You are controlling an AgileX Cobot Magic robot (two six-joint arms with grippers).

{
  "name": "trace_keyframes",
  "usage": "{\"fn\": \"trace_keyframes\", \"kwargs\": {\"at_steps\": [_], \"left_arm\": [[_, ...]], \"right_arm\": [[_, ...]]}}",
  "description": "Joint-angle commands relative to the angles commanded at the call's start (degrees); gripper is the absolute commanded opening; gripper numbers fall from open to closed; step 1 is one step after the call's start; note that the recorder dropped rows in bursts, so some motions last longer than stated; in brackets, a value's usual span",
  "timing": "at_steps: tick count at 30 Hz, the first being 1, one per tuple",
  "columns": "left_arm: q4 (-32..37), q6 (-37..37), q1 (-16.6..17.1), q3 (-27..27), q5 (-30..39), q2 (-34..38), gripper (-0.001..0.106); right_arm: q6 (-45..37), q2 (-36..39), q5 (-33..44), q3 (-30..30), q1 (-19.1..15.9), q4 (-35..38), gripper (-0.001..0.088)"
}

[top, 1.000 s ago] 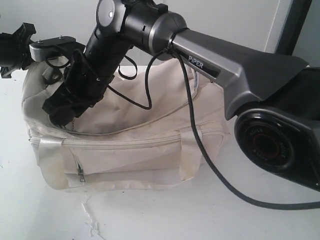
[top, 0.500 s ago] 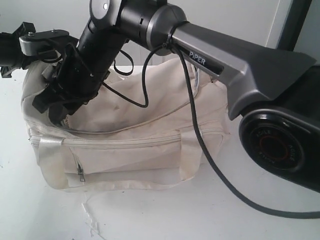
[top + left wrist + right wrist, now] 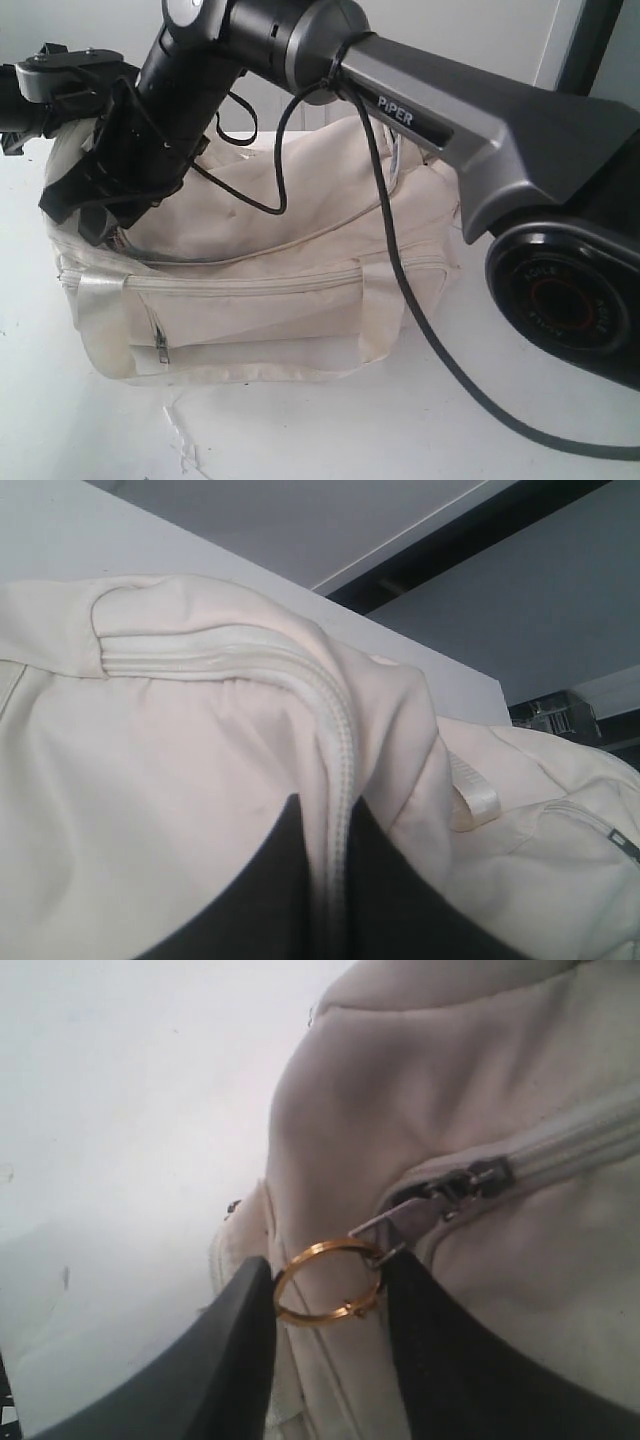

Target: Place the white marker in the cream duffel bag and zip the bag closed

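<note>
The cream duffel bag point(image 3: 270, 300) lies on a white table point(image 3: 330, 430). My right arm reaches across its top to the left end, and the right gripper point(image 3: 85, 215) is down at the top zip there. In the right wrist view the right gripper point(image 3: 325, 1275) is shut across a gold ring point(image 3: 328, 1318) that hangs from the metal zip pull point(image 3: 385, 1225). The left gripper point(image 3: 330, 815) is shut on a fold of bag fabric with the zip seam point(image 3: 340, 750) running between its fingers. It shows at the bag's left end point(image 3: 15, 110). The white marker is out of view.
A black cable point(image 3: 400, 290) hangs from the right arm over the bag and onto the table. The right arm's base point(image 3: 560, 300) fills the right side. A front pocket zip pull point(image 3: 160, 345) and a webbing handle point(image 3: 380, 310) face the camera.
My right arm has moved leftward along the bag's top, with the gripper still on the ring. The left gripper and the bag stay put.
</note>
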Motion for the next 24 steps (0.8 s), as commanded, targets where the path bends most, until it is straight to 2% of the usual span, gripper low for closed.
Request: {"fn": "trace_keyframes", "kwargs": {"at_steps": [12, 18, 24], "left_arm": [[0.0, 0.0, 0.0, 0.0, 0.0, 0.0, 0.000], [0.0, 0.0, 0.0, 0.0, 0.0, 0.0, 0.000], [0.0, 0.0, 0.0, 0.0, 0.0, 0.0, 0.000]], "right_arm": [[3.4, -0.3, 0.0, 0.0, 0.8, -0.8, 0.0000], [3.4, -1.9, 0.0, 4.4, 0.9, -1.2, 0.0000], [3.3, -2.6, 0.0, 4.7, 0.9, -2.3, 0.0000]]}}
